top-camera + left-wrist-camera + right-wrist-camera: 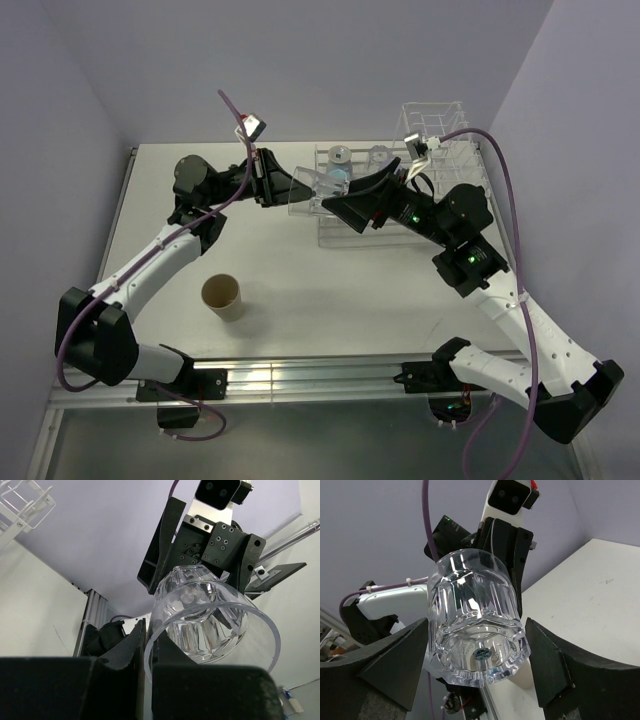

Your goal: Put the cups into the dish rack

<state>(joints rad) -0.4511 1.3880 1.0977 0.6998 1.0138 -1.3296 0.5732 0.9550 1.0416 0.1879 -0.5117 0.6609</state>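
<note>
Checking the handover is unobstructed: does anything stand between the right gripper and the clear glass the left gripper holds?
Nothing visible does. The clear glass hangs in mid-air with the right gripper straddling its base; the left gripper pinches its rim.

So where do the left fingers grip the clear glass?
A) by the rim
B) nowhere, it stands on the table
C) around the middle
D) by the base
A: in the left wrist view the left fingers are shut on the rim of the glass, whose base points away.
</note>
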